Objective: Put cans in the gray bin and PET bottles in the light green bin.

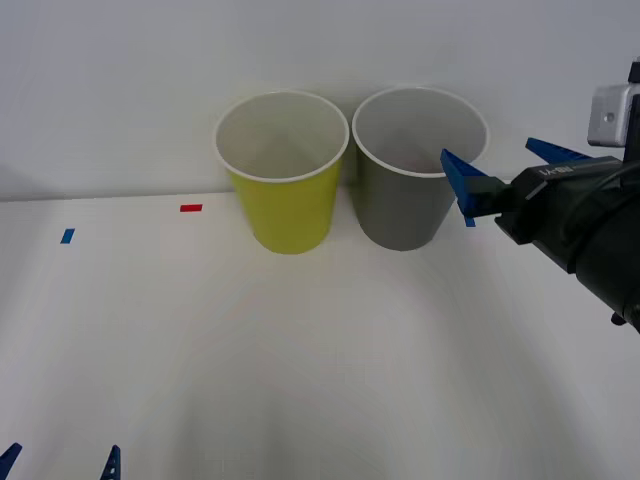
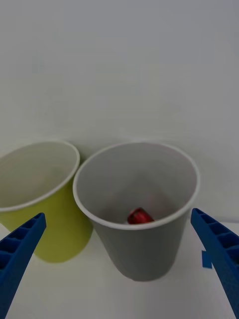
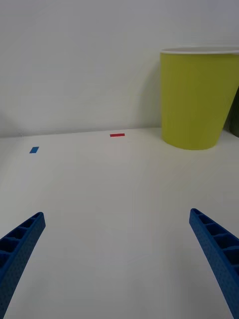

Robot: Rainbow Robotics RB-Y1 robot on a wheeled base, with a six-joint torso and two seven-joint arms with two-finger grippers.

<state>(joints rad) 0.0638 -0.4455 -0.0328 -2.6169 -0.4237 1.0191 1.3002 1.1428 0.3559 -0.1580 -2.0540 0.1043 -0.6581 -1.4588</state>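
Front view: the gray bin [image 1: 415, 170] stands at upper centre-right of the white counter [image 1: 320, 360], just beside the light green bin [image 1: 283, 170] on its left. The right tool [image 1: 515, 170] comes in from the right edge, level with the gray bin's rim, its blue fingers spread and holding nothing. The left tool [image 1: 60, 462] sits low at the bottom left corner, fingers parted, idle. A red marker [image 1: 191, 208] and a blue marker [image 1: 67, 236] lie at left.

Right wrist view: the red can [image 2: 139, 216] lies at the bottom of the gray bin [image 2: 144, 244], between the open fingers [image 2: 20, 249] at the lower corners. The drop looks done; next the arm should draw back clear of the rim without knocking it.

Left wrist view: the left tool's fingers [image 3: 216, 249] are apart above bare counter; the light green bin [image 3: 199, 99] is at upper right.
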